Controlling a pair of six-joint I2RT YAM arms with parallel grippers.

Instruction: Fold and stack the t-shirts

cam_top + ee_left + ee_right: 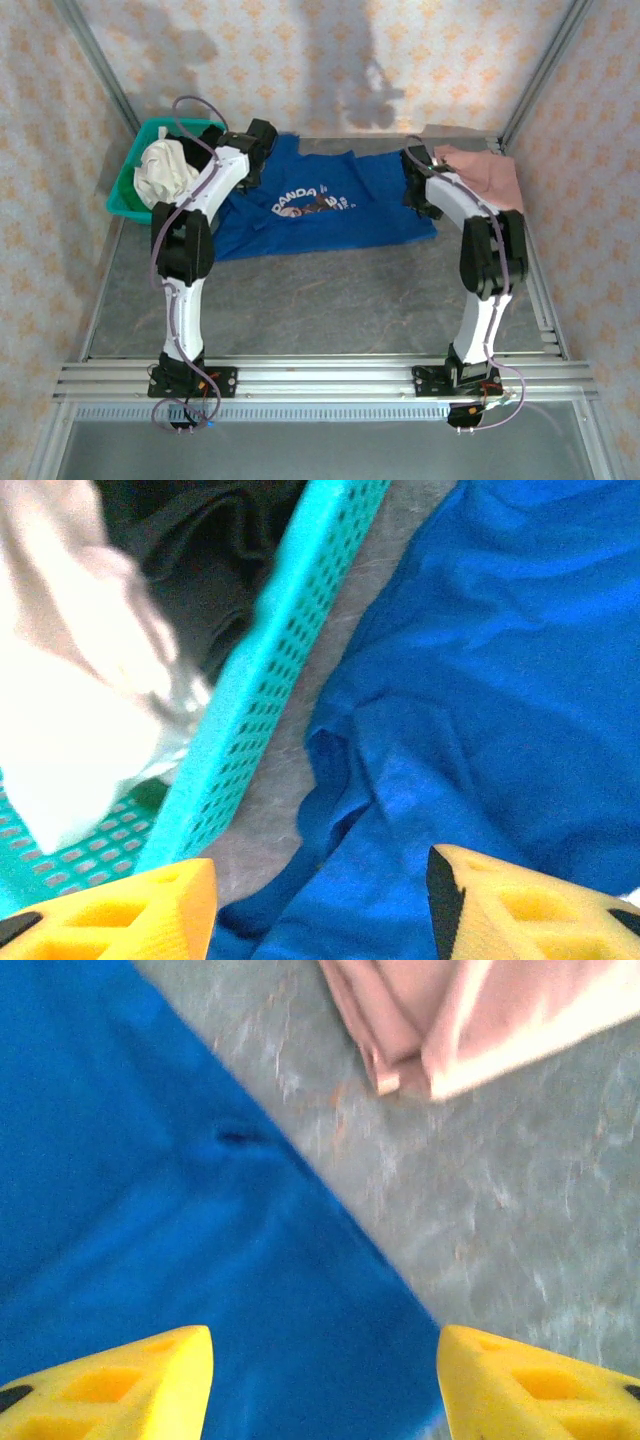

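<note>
1. From the top, the blue tee (320,205) lies spread flat at the far side of the table (330,300). Its round picture and white letters face up.
2. The wrist views do not show that print. They show plain blue cloth up close.
3. The pink tee (490,175) lies folded just right of the blue tee, on bare table. In the right wrist view a strip of gray table runs between the two, so they do not touch there.
4. The basket (125,190) sits just left of the blue tee, with a white cloth (165,170) heaped in it.
5. The left wrist view adds more. There is a dark cloth (200,560) under the white one, little holes in the basket wall, and wrinkles along the blue tee's left edge.
6. The left gripper (318,900) hangs over that wrinkled edge. Its yellow fingers (150,910) are spread wide and hold nothing.
7. The right gripper (325,1360) hangs over the blue tee's right edge. It is also spread wide, with nothing between its fingers (140,1380).
8. From the top, both arms reach over the blue tee and hide its two far corners.
</note>
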